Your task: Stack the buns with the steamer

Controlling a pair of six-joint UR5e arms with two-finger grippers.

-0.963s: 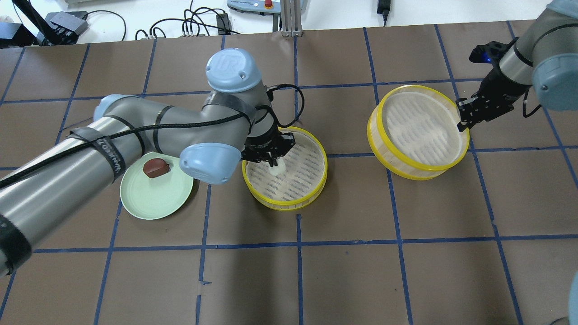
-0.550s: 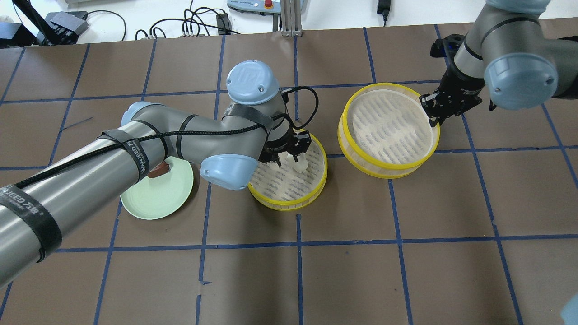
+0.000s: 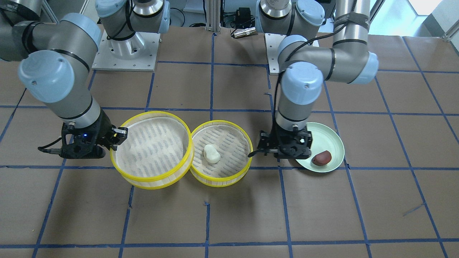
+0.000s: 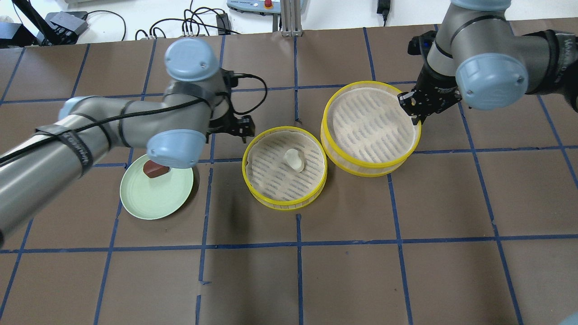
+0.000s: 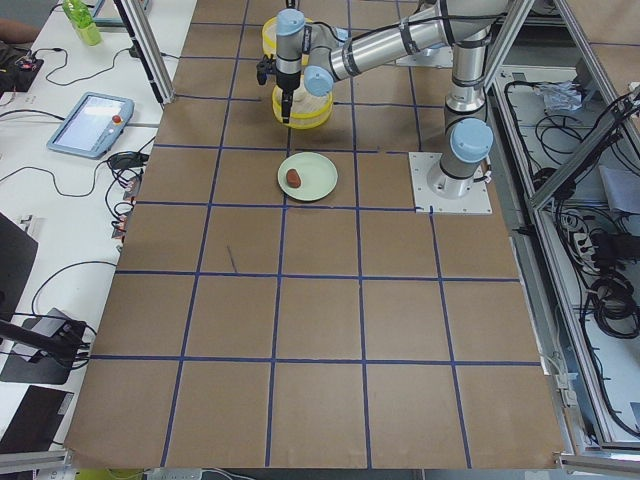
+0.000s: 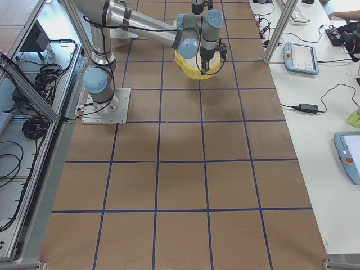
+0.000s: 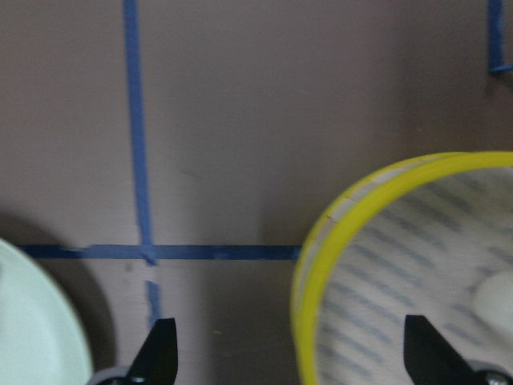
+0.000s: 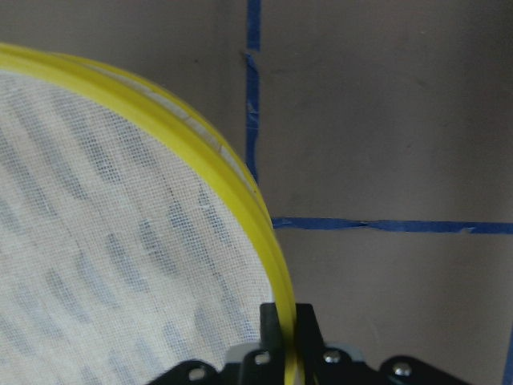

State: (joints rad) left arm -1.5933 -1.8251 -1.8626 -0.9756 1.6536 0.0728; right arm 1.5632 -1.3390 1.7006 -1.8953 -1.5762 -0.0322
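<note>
The white bun (image 4: 293,160) lies in the nearer yellow-rimmed steamer tray (image 4: 284,205), also seen from the front (image 3: 211,154). The reddish-brown bun (image 4: 156,169) sits on the pale green plate (image 4: 153,207). My left gripper (image 4: 235,128) is open and empty, hovering between the plate and that tray's rim; its wrist view shows both fingers (image 7: 156,357) spread wide. My right gripper (image 4: 415,113) is shut on the rim of a second, empty steamer tray (image 4: 370,128). It holds that tray tilted, right beside the first tray; its wrist view shows the clamped yellow rim (image 8: 240,192).
Cables (image 4: 198,22) and a control pendant lie on the white bench beyond the table's far edge. The two arm base plates (image 3: 125,50) stand at the robot's side. Blue tape lines cross the brown table top.
My left gripper let go of the white bun in the tray and drew back to the left, toward the plate. My right arm carried the empty tray leftward, up to the first tray.
</note>
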